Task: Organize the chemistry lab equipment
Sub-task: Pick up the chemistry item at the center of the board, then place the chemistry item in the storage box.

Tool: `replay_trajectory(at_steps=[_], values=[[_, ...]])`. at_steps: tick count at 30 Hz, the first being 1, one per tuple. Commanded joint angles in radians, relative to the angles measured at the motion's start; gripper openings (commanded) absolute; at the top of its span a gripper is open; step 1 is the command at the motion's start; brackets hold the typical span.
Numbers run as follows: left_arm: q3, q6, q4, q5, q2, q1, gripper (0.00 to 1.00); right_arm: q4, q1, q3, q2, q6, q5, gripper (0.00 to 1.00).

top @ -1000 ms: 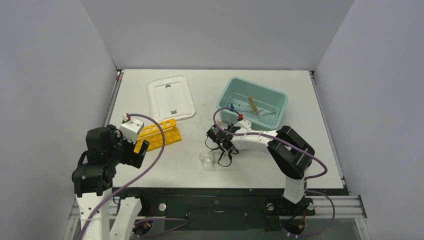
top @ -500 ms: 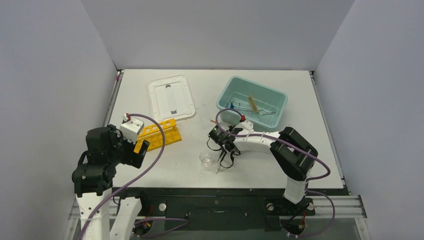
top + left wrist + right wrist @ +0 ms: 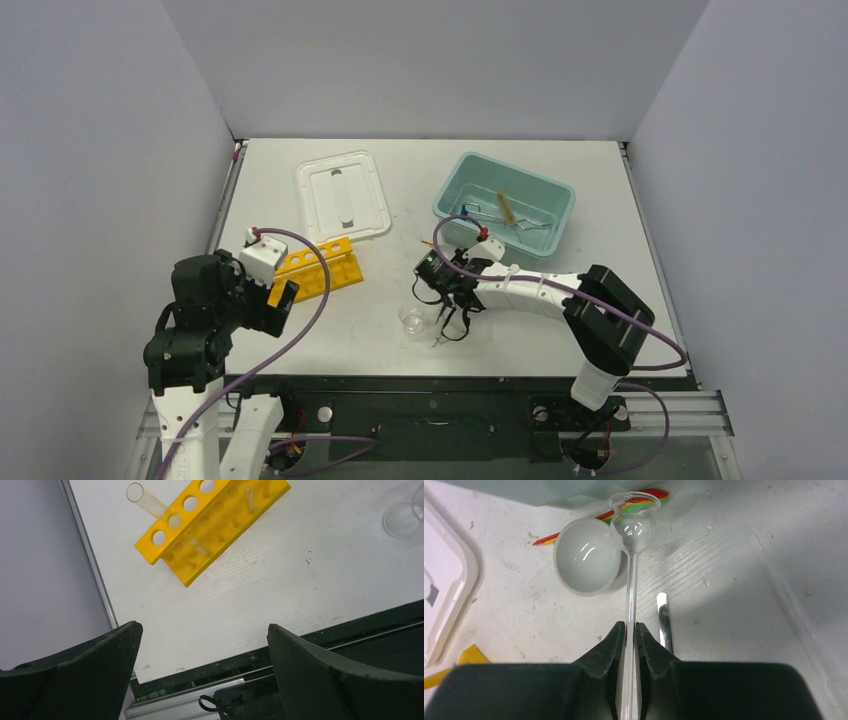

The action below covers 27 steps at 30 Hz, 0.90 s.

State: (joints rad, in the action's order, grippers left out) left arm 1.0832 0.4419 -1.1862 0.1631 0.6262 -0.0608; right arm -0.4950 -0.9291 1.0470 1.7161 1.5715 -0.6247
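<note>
Clear glass bulb-ended tube (image 3: 630, 590) clamped in right pincer (image 3: 629, 628), long axis straight ahead, bulb end pointing away, beside round white dish (image 3: 586, 562); left pincer (image 3: 202, 627) wide apart.

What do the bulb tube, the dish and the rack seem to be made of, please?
The bulb tube looks like clear glass: see-through, with sharp highlights. The dish is probably glazed white ceramic, opaque with glossy glints, though it could be plastic. The rack is likely moulded plastic, a uniform matte yellow.
</note>
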Motion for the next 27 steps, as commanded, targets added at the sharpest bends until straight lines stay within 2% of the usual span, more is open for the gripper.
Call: replay_trajectory(at_steps=[1,6,12,16,18,24,27], values=[[0.029,0.007,0.003,-0.007,-0.01,-0.004,0.97,-0.008,-0.039,0.026,-0.082,-0.037,-0.05,0.0],[0.029,0.009,0.002,-0.009,-0.01,-0.004,0.97,0.024,-0.061,0.02,-0.149,-0.12,-0.007,0.0],[0.027,0.008,0.007,-0.008,-0.007,-0.004,0.97,0.131,-0.054,0.035,-0.226,-0.464,0.135,0.0],[0.027,0.003,0.01,-0.004,-0.004,-0.004,0.97,0.195,0.031,0.075,-0.271,-0.779,0.413,0.0],[0.03,0.0,0.01,-0.004,-0.003,-0.004,0.97,0.154,0.091,0.131,-0.278,-0.903,0.482,0.0],[0.035,0.004,0.002,-0.007,-0.01,-0.004,0.97,0.047,0.287,0.299,-0.281,-1.231,0.566,0.0],[0.039,0.006,-0.002,-0.01,-0.01,-0.004,0.97,0.063,0.321,0.351,-0.293,-1.39,0.513,0.0]])
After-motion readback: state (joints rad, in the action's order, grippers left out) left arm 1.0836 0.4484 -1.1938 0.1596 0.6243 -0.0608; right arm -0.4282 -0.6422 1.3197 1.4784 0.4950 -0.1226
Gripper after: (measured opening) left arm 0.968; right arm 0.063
